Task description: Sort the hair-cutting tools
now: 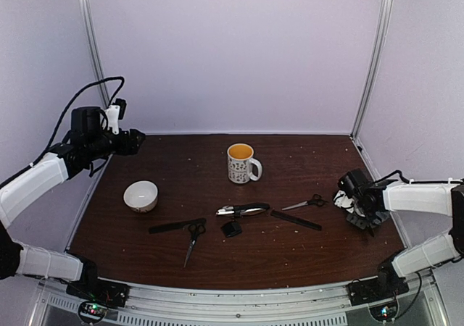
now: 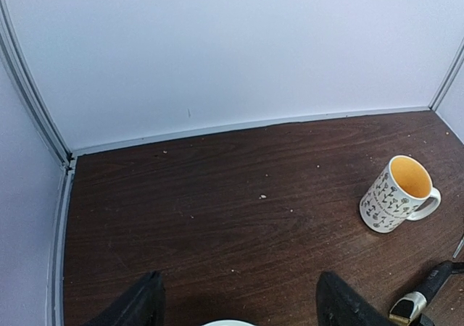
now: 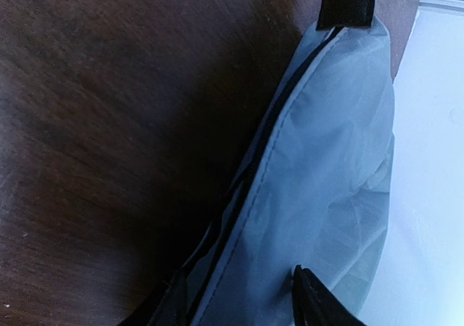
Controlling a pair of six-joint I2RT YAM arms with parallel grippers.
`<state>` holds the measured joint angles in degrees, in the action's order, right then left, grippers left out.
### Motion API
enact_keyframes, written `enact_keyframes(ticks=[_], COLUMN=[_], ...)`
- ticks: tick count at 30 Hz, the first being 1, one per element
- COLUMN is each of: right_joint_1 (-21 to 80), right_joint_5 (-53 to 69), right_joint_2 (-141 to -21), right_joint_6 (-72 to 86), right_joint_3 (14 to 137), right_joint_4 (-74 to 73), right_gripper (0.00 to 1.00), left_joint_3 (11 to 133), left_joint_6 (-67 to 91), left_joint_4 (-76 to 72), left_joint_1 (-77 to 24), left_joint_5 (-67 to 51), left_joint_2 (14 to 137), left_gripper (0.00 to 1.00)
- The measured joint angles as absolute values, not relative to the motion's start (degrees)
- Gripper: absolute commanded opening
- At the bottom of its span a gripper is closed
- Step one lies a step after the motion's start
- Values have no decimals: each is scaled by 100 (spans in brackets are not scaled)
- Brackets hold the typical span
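The tools lie in a row across the middle of the table. Left to right they are a black comb (image 1: 177, 226), black-handled scissors (image 1: 193, 237), a small black block (image 1: 231, 229), a silvery-black trimmer (image 1: 243, 210), a second comb (image 1: 296, 220) and second scissors (image 1: 306, 203). My left gripper (image 1: 135, 141) is open and empty, held high over the far left corner. Its wrist view shows the trimmer's end (image 2: 424, 297). My right gripper (image 1: 351, 198) is open, low at the right edge. Its fingers straddle the grey zip pouch (image 3: 326, 181), with the right fingertip (image 3: 315, 301) touching the fabric.
A patterned mug (image 1: 243, 163) with a yellow inside stands at centre back and also shows in the left wrist view (image 2: 399, 195). A white bowl (image 1: 141, 195) sits at the left. White walls with metal posts close the back and sides.
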<state>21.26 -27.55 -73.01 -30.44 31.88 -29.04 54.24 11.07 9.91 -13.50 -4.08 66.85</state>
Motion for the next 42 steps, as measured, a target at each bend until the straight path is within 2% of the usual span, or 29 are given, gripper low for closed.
enact_keyframes(ticks=[3, 8, 12, 16, 23, 34, 42], right_joint_1=[2130, 2141, 2143, 2141, 2139, 2112, 2112], right_joint_5=[-2995, -3387, -3597, -3420, -2071, 950, 2027], right_joint_2=[-7456, -7491, -7380, -6646, -5175, -4517, -4810], right_joint_6=[-2974, -2923, -3044, -3223, -3371, -3955, -3876], right_joint_3=[3188, 3188, 3190, 3308, 3833, 3776, 3916], right_joint_4=[-2773, -2563, -2460, -2554, -2810, -3970, -4187], right_gripper=[38, 9, 0, 0, 0, 0, 0], left_joint_3=[5476, 5507, 5509, 5513, 5627, 6475, 7227], left_joint_6=[1125, 1153, 1170, 1168, 941, -364, -880], left_joint_4=[989, 943, 939, 937, 963, 1962, 2895], left_joint_1=[-1350, -1350, -1356, -1363, -1638, -3260, -3763], left_joint_5=[-421, -438, -475, -545, -845, -902, -913], left_joint_2=[6685, 6685, 6685, 6705, 6945, 7876, 8969], left_gripper=[75, 75, 75, 73, 71, 72, 70])
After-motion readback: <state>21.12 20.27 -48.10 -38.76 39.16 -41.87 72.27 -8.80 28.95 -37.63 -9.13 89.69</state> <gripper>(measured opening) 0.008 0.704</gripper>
